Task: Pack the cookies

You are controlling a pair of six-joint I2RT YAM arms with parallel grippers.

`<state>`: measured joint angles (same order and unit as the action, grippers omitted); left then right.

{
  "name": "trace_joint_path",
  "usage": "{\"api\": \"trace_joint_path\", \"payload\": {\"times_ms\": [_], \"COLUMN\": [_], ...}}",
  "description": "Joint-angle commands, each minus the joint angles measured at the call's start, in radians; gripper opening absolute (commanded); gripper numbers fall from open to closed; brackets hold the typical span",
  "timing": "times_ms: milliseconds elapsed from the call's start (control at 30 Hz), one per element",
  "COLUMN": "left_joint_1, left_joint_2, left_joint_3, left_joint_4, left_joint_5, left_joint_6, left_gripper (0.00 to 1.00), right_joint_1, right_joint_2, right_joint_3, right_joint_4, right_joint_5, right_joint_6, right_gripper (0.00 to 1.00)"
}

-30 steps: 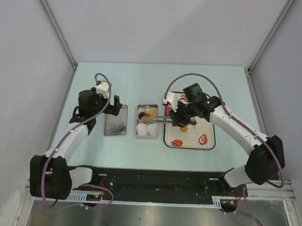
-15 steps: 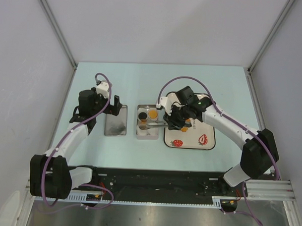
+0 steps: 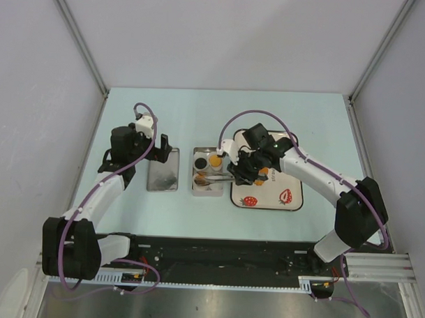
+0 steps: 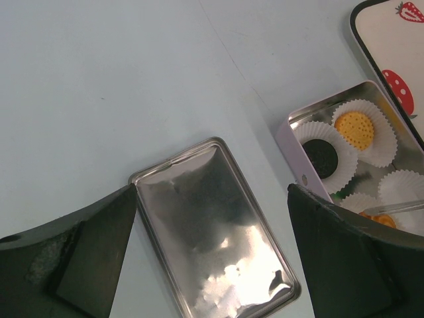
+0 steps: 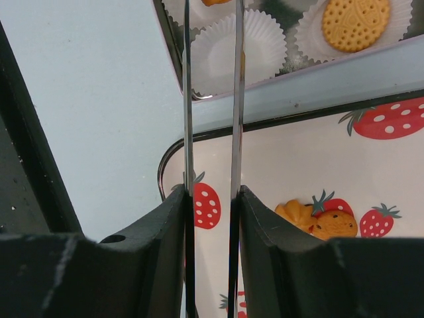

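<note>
An open tin (image 3: 206,191) holds white paper cups. A black cookie (image 4: 322,154) and an orange cookie (image 4: 354,127) lie in its far cups. My right gripper (image 3: 241,172) is shut on metal tongs (image 3: 215,177) that reach left over the tin. A second orange cookie (image 4: 379,219) sits at the tongs' tips, over a near cup. In the right wrist view the tongs (image 5: 187,99) run up between the fingers (image 5: 165,232). My left gripper (image 3: 161,145) is open and empty above the tin's lid (image 4: 212,225).
A strawberry-patterned tray (image 3: 285,184) lies right of the tin, with two more yellow-orange biscuits (image 5: 318,218) on it under my right wrist. The lid (image 3: 163,170) lies flat left of the tin. Grey walls close in the table on three sides.
My right arm has moved down a little, carrying the tongs and an orange cookie toward the tin's near-left cup. The left arm has not moved.
</note>
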<state>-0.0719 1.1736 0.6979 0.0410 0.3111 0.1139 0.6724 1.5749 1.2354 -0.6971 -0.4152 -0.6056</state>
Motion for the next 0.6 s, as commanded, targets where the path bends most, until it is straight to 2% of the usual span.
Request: {"api": "trace_joint_path", "payload": {"times_ms": [0, 200, 400, 467, 567], "left_joint_1": [-0.006, -0.006, -0.006, -0.006, -0.005], "left_joint_2": [0.0, 0.003, 0.003, 0.003, 0.003], "left_joint_3": [0.045, 0.043, 0.043, 0.043, 0.043], "left_joint_4": [0.019, 0.02, 0.019, 0.019, 0.019], "left_joint_5": [0.017, 0.017, 0.019, 0.019, 0.019], "left_joint_6": [0.013, 0.013, 0.015, 0.017, 0.013], "left_gripper": [1.0, 1.0, 1.0, 1.0, 1.0], "right_joint_1": [0.007, 0.01, 0.012, 0.012, 0.015], "right_joint_2": [0.002, 0.007, 0.004, 0.002, 0.002], "right_joint_3": [0.047, 0.047, 0.047, 0.047, 0.047], "right_joint_4": [0.041, 0.044, 0.047, 0.047, 0.047], "right_joint_5": [-0.002, -0.004, 0.001, 0.004, 0.007], "right_joint_6": [-0.006, -0.002, -0.002, -0.002, 0.0], "right_gripper": [0.2, 0.27, 0.4, 0.47, 0.5]}}
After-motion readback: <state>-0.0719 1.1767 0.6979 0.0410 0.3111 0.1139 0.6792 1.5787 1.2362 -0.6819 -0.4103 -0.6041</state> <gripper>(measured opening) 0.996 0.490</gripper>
